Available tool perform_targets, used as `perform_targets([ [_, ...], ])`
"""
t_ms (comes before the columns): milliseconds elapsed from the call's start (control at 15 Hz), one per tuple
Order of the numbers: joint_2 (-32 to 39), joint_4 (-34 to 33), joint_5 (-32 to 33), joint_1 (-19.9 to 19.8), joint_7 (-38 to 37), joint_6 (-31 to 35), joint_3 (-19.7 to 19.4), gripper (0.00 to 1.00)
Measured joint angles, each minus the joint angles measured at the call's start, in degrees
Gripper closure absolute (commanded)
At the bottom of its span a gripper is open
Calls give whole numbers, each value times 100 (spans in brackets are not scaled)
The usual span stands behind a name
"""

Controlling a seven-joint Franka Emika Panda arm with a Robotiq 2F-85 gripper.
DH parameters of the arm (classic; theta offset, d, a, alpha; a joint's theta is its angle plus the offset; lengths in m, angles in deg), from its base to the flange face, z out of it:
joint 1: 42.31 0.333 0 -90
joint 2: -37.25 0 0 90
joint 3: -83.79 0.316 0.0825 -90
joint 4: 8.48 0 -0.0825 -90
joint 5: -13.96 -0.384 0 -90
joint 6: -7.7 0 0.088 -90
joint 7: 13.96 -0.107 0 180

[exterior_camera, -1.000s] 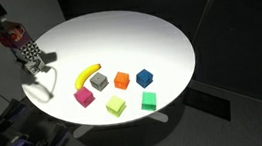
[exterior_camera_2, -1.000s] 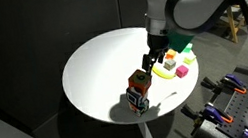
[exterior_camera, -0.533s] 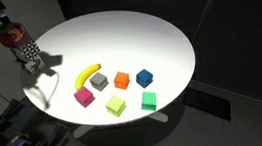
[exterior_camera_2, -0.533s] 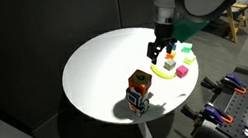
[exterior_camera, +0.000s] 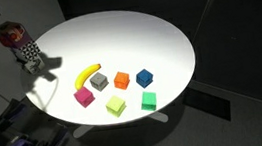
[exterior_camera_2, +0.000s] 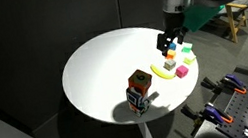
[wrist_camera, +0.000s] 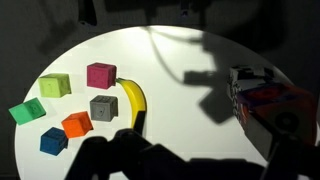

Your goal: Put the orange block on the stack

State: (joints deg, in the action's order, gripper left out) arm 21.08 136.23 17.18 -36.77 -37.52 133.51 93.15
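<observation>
The orange block [exterior_camera_2: 140, 78] sits on top of the stack [exterior_camera_2: 139, 101] near the table's edge. It also shows in an exterior view [exterior_camera: 11, 35], resting on the checker-sided stack [exterior_camera: 31, 51]. In the wrist view the orange block [wrist_camera: 282, 100] is at the right, with the stack's checkered side [wrist_camera: 243, 92] above it. My gripper [exterior_camera_2: 167, 41] hangs open and empty in the air, well away from the stack, above bare table. In the wrist view its fingers are only dark shapes along the bottom edge.
On the round white table [exterior_camera: 137, 37] lie a banana [exterior_camera: 89, 74], a pink cube [exterior_camera: 84, 97], a grey cube [exterior_camera: 99, 81], a small plain orange cube [exterior_camera: 122, 80], a blue cube [exterior_camera: 145, 78], a yellow-green cube [exterior_camera: 116, 105] and a green cube [exterior_camera: 149, 101].
My gripper has risen and drawn away from the stack, towards the banana and cubes. The orange block has stayed on the stack.
</observation>
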Motion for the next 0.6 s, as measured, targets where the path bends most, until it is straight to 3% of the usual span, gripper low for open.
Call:
perform_targets([
  [600,-266,9,-4,0,564,-301,-6,0],
])
